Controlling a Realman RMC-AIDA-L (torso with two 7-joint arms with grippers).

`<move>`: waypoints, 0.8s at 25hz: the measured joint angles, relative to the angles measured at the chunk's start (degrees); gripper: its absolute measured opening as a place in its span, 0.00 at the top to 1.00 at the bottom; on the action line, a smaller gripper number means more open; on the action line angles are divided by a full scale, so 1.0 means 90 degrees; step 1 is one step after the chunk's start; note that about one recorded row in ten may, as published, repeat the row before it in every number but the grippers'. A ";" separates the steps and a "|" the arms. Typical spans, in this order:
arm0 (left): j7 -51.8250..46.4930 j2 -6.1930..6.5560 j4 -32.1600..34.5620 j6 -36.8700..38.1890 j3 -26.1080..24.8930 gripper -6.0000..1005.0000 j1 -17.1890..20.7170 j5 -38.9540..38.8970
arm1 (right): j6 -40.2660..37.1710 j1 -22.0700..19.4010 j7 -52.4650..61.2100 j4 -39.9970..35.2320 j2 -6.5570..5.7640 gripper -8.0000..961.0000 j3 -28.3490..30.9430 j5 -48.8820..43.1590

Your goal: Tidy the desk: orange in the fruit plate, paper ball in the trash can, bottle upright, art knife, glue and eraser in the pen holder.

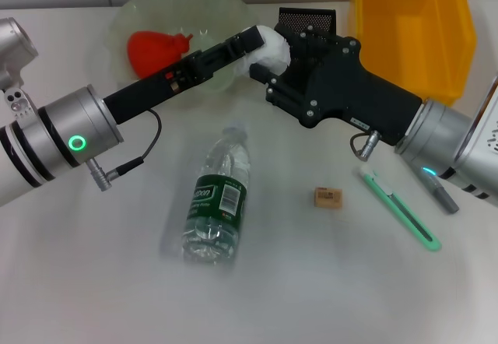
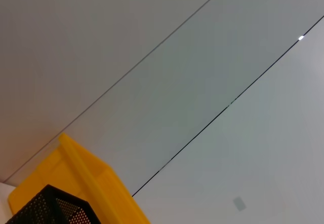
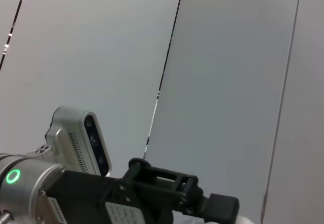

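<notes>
The white paper ball [image 1: 274, 47] is held above the table, just past the plate's rim, between my two grippers. My left gripper [image 1: 253, 39] reaches in from the left and is opening to let go of it. My right gripper [image 1: 268, 75] comes in from the right and grips the ball between its fingers. The clear bottle [image 1: 219, 201] with a green label lies on its side at the centre. The tan eraser [image 1: 327, 198], green art knife [image 1: 401, 208] and grey glue stick [image 1: 440, 193] lie at the right. A red-orange fruit [image 1: 156, 53] sits in the glass fruit plate [image 1: 124, 13].
The black mesh pen holder [image 1: 307, 19] stands at the back, behind my right gripper, and shows in the left wrist view [image 2: 45, 208]. The yellow trash bin [image 1: 412, 25] is at the back right, also in the left wrist view [image 2: 86, 181]. The right wrist view shows my left arm [image 3: 157, 193].
</notes>
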 joint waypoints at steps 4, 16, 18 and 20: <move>0.0005 0.0002 0.0000 -0.0008 -0.0005 0.46 -0.0002 0.0017 | 0.0000 0.0000 0.0002 -0.0002 0.0000 0.45 0.0003 0.0015; 0.0008 0.0023 0.0086 -0.0006 -0.0119 0.21 0.0054 -0.0001 | -0.0011 -0.0008 0.0009 0.0001 0.0001 0.49 0.0047 0.0025; 0.0010 0.0043 0.0180 0.0039 -0.0154 0.21 0.0126 -0.0003 | -0.0055 -0.0025 0.0014 0.0000 0.0001 0.49 0.0087 0.0025; 0.0008 0.0077 0.0490 0.0181 -0.0144 0.21 0.0286 0.0021 | -0.0208 -0.0099 0.0060 -0.0012 -0.0006 0.49 0.0227 0.0025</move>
